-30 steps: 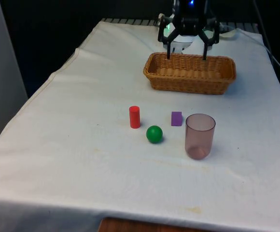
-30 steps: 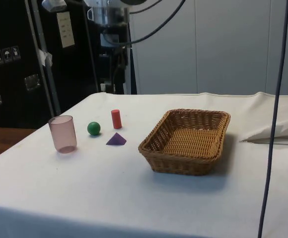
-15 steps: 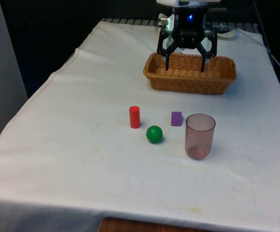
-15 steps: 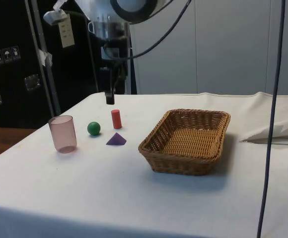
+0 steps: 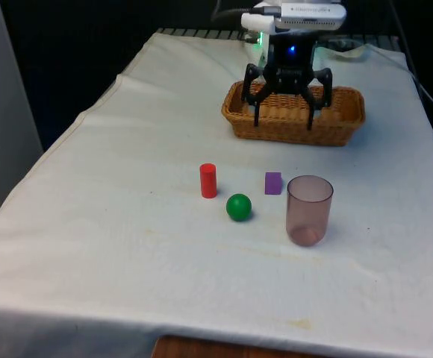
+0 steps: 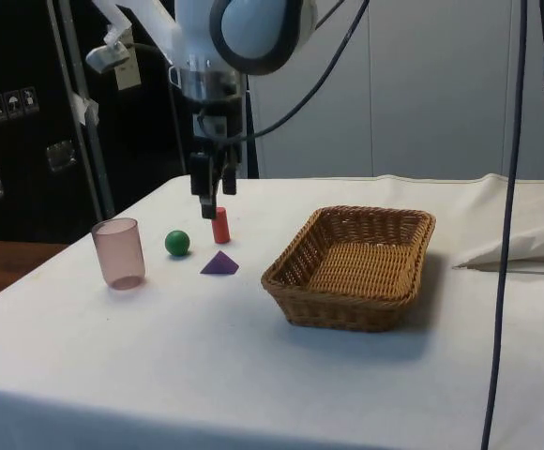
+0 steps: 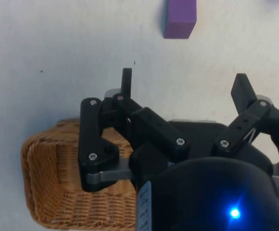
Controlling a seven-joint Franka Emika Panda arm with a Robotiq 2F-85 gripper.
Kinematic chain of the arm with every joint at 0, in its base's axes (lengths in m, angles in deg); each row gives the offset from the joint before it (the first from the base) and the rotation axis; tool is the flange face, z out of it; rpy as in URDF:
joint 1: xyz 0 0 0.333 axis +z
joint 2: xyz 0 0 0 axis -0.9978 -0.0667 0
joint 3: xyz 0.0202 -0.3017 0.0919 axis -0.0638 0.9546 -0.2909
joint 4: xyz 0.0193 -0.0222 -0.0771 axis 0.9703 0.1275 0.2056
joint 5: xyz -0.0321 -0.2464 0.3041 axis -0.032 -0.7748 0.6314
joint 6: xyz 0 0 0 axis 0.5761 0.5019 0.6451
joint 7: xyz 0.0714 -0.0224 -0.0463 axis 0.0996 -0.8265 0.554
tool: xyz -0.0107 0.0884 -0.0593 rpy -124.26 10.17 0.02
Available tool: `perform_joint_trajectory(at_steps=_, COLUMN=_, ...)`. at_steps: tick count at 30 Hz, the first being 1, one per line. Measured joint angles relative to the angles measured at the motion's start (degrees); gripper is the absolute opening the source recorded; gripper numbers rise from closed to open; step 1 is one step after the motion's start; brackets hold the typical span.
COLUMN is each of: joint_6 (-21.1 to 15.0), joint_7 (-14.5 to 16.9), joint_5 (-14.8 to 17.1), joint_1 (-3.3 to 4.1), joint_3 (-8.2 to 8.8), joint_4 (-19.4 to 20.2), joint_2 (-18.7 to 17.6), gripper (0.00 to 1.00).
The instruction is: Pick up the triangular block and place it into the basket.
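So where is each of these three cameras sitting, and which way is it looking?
Front view: at the table's near end, looking across the cup, ball and basket at the open end effector.
Side view: at the table's side, facing dark cabinets; the white arm hangs above the red cylinder.
Wrist view: on the wrist, looking down past the black fingers at the cloth.
Shared: all three show the purple block and the basket.
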Motion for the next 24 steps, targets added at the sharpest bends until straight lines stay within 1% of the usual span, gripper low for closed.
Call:
perform_joint_trajectory(at_steps=7, joint_6=-1.72, joint_7=0.06, joint_5=0.0, joint_1=-0.23, joint_3=0.11, joint_4=-0.34, joint_2=-1.72, gripper=1.0)
perform_joint_trajectory(at_steps=8, joint_6=-2.12, joint_7=0.06, joint_5=0.0, joint_1=-0.29, joint_3=0.17, joint_4=-0.63, joint_2=-2.41, gripper=1.0)
perform_joint_trajectory(at_steps=16, joint_6=-2.64, joint_7=0.06, joint_5=0.17, joint_1=-0.29, joint_3=0.17, joint_4=-1.32, joint_2=-3.95, gripper=1.0)
perform_joint_trajectory(at_steps=22, joint_6=-2.81, joint_7=-0.57, joint_5=0.34, joint_1=-0.29, joint_3=-0.11, joint_4=-1.38, joint_2=-4.7, gripper=1.0)
perform_joint_trajectory(at_steps=24, joint_6=-2.92, joint_7=-0.74, joint_5=0.8, joint_1=-0.29, joint_3=-0.17, joint_4=-1.66, joint_2=-5.44, gripper=1.0)
